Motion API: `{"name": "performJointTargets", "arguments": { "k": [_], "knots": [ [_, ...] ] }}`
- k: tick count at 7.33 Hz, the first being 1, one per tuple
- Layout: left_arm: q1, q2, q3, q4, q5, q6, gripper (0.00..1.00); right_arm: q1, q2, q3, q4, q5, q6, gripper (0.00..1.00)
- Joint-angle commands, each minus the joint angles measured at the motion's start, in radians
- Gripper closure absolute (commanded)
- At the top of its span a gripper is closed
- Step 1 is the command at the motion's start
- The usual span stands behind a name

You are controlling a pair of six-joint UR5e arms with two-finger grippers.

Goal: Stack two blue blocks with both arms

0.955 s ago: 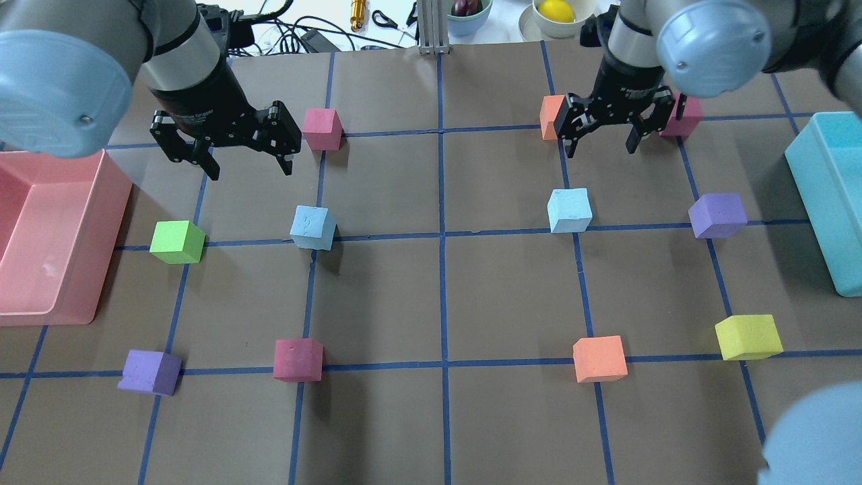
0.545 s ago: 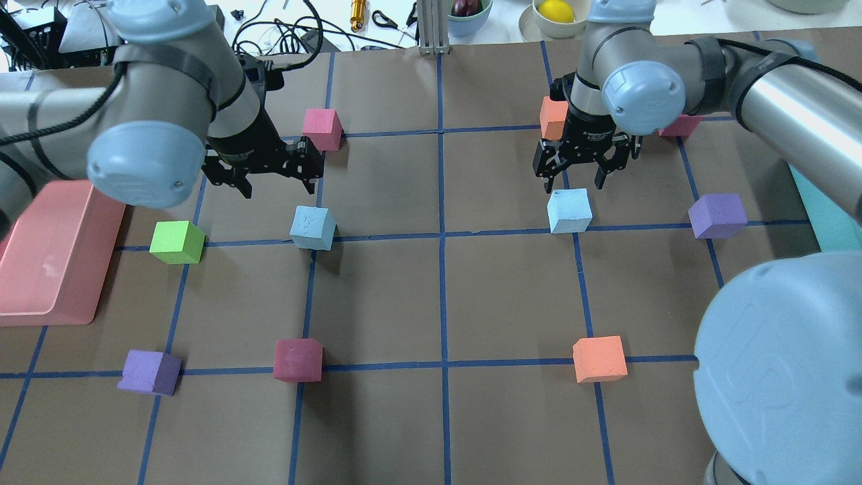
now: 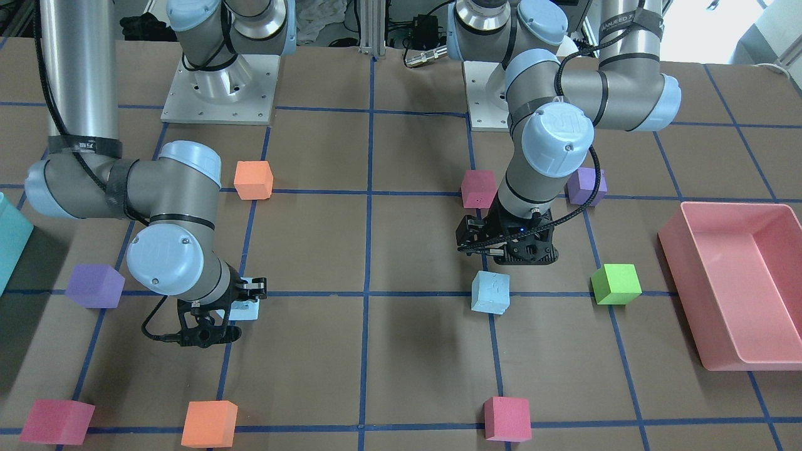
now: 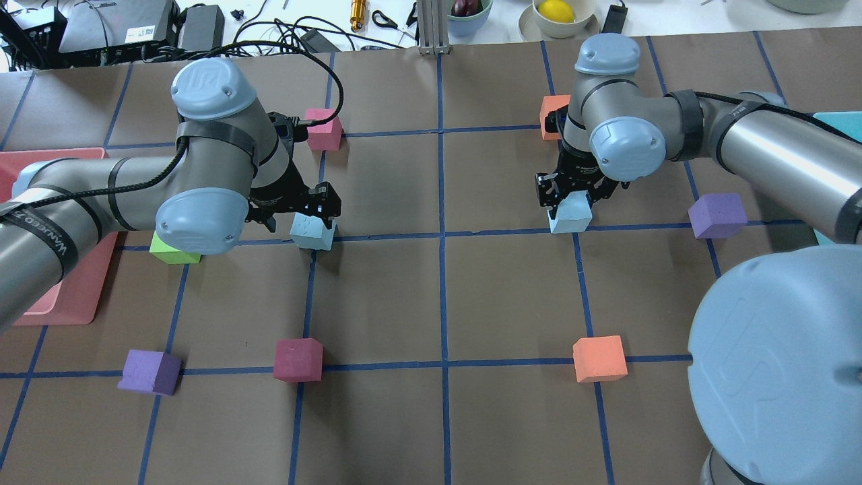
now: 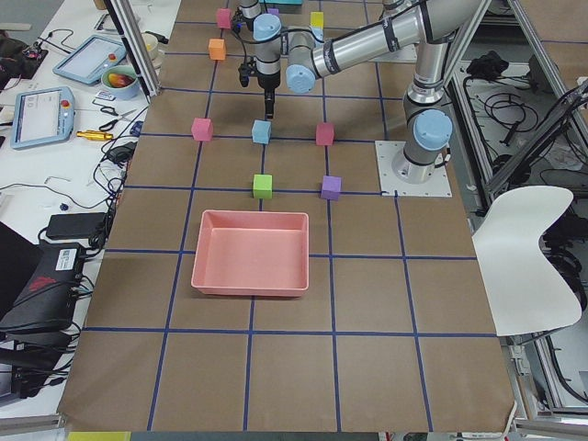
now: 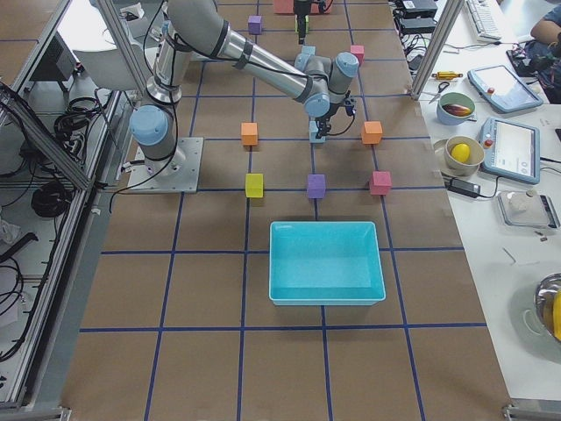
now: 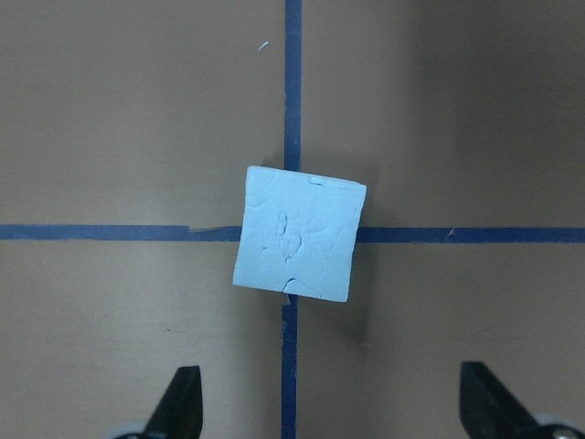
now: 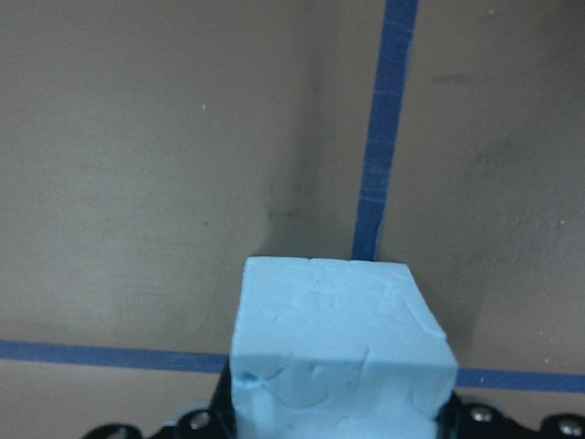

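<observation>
Two pale blue blocks sit on grid crossings. The left block (image 4: 314,234) also shows in the front view (image 3: 490,292) and in the left wrist view (image 7: 300,233). My left gripper (image 4: 300,215) is open and hovers just behind and above it, fingertips (image 7: 183,404) apart and clear of it. The right block (image 4: 571,217) rests on the table and fills the lower half of the right wrist view (image 8: 338,352). My right gripper (image 4: 572,197) is open and lowered around it, one finger on each side; it also shows in the front view (image 3: 216,316).
A pink tray (image 4: 67,296) lies at the left edge and a teal bin (image 6: 324,263) at the right. A green cube (image 4: 168,254) is partly under my left arm. A purple cube (image 4: 717,215), a pink cube (image 4: 324,131) and an orange cube (image 4: 549,114) stand close by.
Both arms have swung inward and down. The left gripper has come over the left blue block. The right gripper has dropped from just behind the right blue block to around it.
</observation>
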Motion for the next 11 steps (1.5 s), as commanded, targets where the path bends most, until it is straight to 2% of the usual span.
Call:
{"name": "performJointTargets", "arguments": {
  "k": [1,2,3,4,6,7,8,9,11],
  "knots": [
    [0.001,-0.022,-0.002,0.01,0.005,0.006,0.0,0.047,-0.028,-0.058,0.003,0.021,0.036,1.0],
    [0.001,-0.057,0.001,0.078,0.0,0.006,0.0,0.154,-0.024,-0.106,-0.001,0.088,0.128,0.99],
    [0.001,-0.085,0.0,0.106,0.002,0.006,0.0,0.234,-0.007,-0.13,-0.003,0.096,0.285,0.99],
    [0.001,-0.111,-0.002,0.116,0.008,0.009,0.0,0.299,0.008,-0.143,-0.012,0.159,0.355,0.99],
    [0.007,-0.125,-0.005,0.143,0.01,0.051,0.0,0.336,0.036,-0.132,-0.044,0.156,0.383,0.99],
    [0.007,-0.128,-0.006,0.144,0.008,0.049,0.0,0.338,0.06,-0.122,-0.052,0.114,0.379,0.97],
    [0.007,-0.13,-0.006,0.144,0.003,0.051,0.0,0.339,0.073,-0.114,-0.061,0.106,0.379,0.76],
    [0.007,-0.137,-0.005,0.144,0.002,0.051,0.0,0.339,0.074,-0.117,-0.058,0.116,0.383,0.01],
    [0.007,-0.148,-0.005,0.144,0.0,0.051,0.0,0.335,0.055,-0.141,-0.044,0.113,0.379,0.0]
  ]
}}
